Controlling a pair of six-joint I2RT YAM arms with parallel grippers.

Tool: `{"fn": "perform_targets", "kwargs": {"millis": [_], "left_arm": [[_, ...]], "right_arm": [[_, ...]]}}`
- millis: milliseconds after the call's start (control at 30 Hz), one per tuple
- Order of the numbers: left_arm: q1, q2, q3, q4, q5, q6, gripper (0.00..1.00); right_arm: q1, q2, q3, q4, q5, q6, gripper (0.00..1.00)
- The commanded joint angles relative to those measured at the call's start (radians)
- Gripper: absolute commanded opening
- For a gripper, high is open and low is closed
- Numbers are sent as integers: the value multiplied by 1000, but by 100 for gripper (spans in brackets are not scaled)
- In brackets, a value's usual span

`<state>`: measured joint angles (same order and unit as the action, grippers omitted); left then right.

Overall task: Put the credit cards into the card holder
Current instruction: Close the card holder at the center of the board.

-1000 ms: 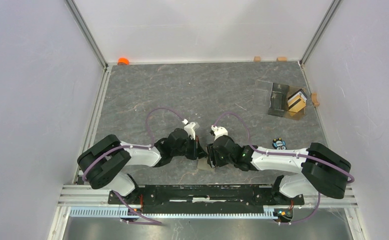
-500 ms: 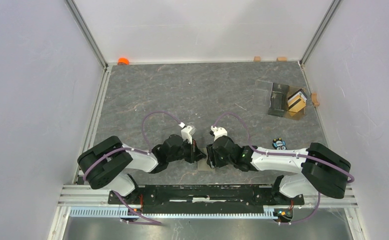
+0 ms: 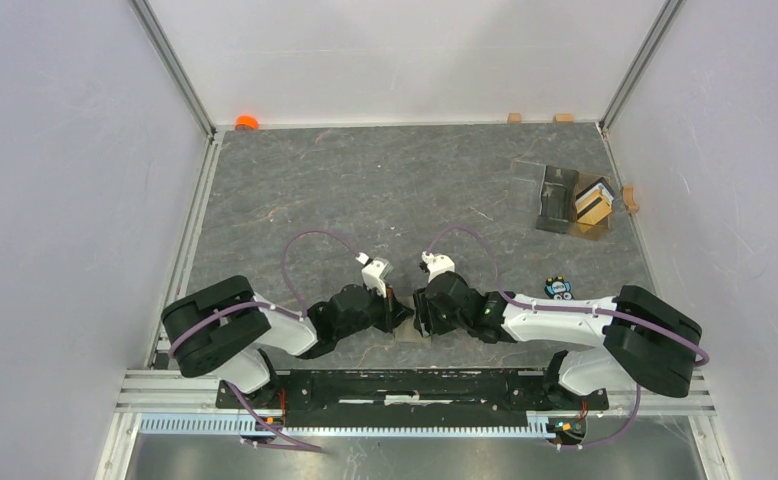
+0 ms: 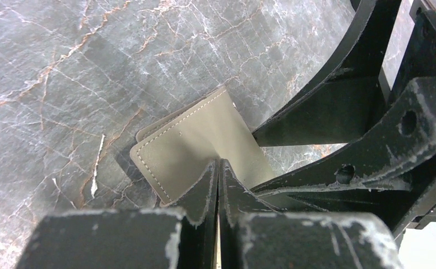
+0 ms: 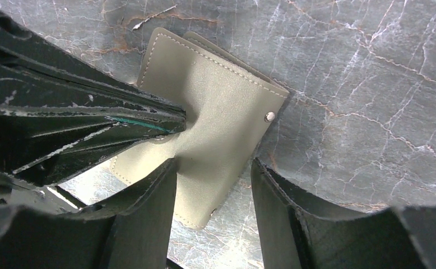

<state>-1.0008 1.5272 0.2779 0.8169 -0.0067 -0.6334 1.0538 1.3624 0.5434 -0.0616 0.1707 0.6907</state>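
1. Left pincer (image 4: 218, 166): clenched, with the black fingers flush together. The tips press into the cover of the card holder (image 5: 221, 95), which puckers at that spot. Cannot tell whether a fold is pinched.
2. Right pincer (image 5: 213, 165): released, with the jaws partway apart and straddling one end of the holder. One finger overlaps the cover, the other sits just beside its edge. Contact not readable.
3. The card holder lies flat on the bench (image 3: 365, 180), near the arms' bases and between the two pincers.
4. Count: two pincers, one card holder, one clear box (image 3: 557, 198). The box is at the bench's far right, well apart from the holder. The credit cards (image 3: 595, 205) lie overlapping inside the box; their number cannot be told.
5. Holder: thin, rectangular, olive-khaki and matte. It has pale stitching along rounded edges and a bright metal snap stud (image 5: 269, 116).
6. Bench: grey and marble-veined, with white and rust lines. Pincer fingers: black, scuffed pale at the edges.
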Motion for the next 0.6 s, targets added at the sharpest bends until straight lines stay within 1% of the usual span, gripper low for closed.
{"fn": "perform_targets", "kwargs": {"millis": [0, 200, 333, 467, 567], "left_arm": [[-68, 76, -96, -144, -146, 86, 2], [-191, 158, -91, -68, -285, 101, 2], [-224, 210, -111, 4, -349, 82, 2], [-278, 259, -111, 19, -438, 69, 2], [-295, 329, -147, 129, -479, 43, 2]], "right_arm": [[0, 1, -27, -96, 32, -23, 57], [-14, -19, -30, -86, 39, -33, 58], [-28, -20, -8, -91, 47, -43, 58], [-39, -35, 6, -108, 67, -51, 57], [-44, -52, 3, -110, 74, -52, 58]]}}
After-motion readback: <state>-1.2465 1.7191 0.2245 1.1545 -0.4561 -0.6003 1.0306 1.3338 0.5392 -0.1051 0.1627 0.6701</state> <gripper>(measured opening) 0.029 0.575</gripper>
